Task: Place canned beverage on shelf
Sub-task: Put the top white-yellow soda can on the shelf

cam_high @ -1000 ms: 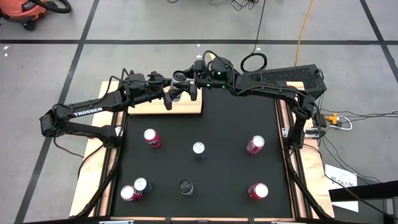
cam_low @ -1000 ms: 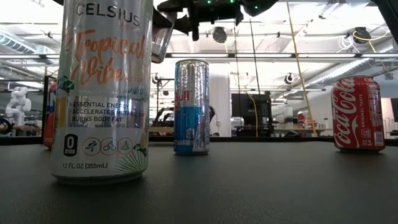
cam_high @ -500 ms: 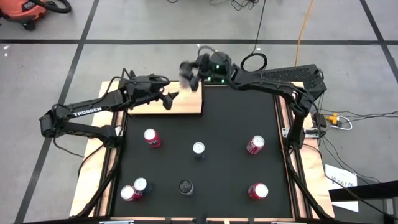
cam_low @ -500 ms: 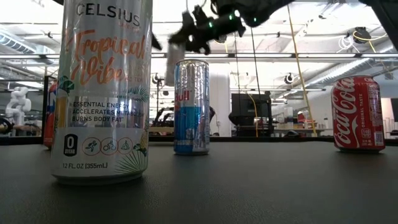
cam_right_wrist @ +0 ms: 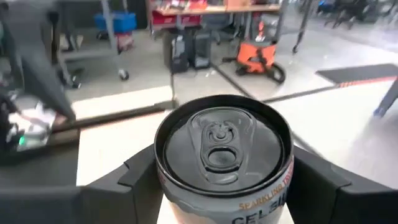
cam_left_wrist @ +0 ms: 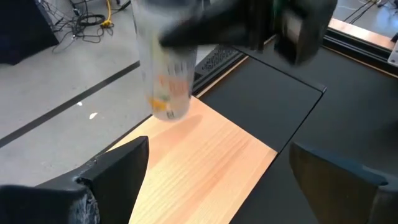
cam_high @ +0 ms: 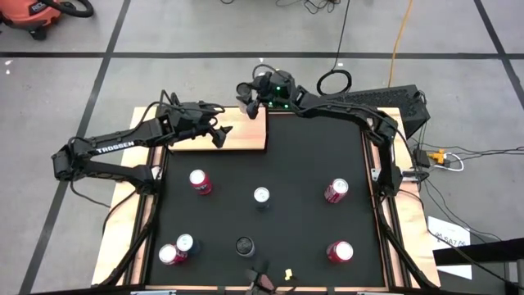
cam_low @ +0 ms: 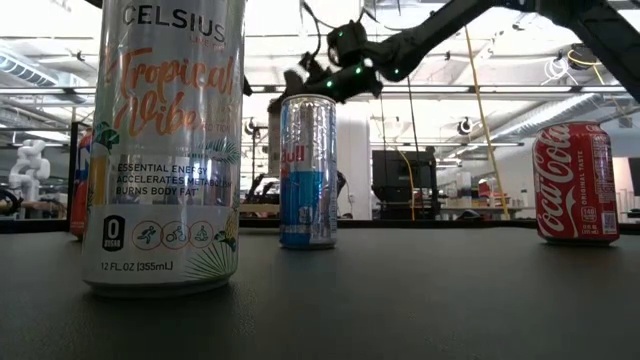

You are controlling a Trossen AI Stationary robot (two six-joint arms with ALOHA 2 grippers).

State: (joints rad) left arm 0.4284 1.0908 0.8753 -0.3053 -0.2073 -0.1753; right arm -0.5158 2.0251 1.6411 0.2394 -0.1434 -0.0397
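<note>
While the right arm reaches over the far edge of the table, we read the scene like this:

Held can: a silver Celsius can (cam_right_wrist: 222,162), lid up in the right wrist view, sits clamped between the two dark fingers of the right gripper (cam_high: 248,93). In the left wrist view we see the same can (cam_left_wrist: 166,68) blurred, hanging in the air above the far end of the board, not touching the wood.

Shelf: the light wooden board (cam_high: 237,135) lies at the far edge of the black mat (cam_high: 311,164), left of centre. We see no can standing on it.

Right gripper: closed on the Celsius can, just beyond the shelf's far right corner in the high view; in the low view it shows high (cam_low: 300,85), above the Red Bull can.

Left gripper (cam_high: 218,131): over the shelf, near its middle, fingers spread apart and empty; its own wrist view shows both fingers (cam_left_wrist: 118,171) wide of each other with the board between them.

Cans on the mat: a Red Bull can (cam_low: 308,172) near the centre, a Coca-Cola can (cam_low: 576,183) on the right side, a second Celsius can (cam_low: 168,150) closest to the low camera. From above we count further cans: a red one (cam_high: 199,181) at left, two touching (cam_high: 177,249) at the near left, one red (cam_high: 339,251) at the near right.
</note>
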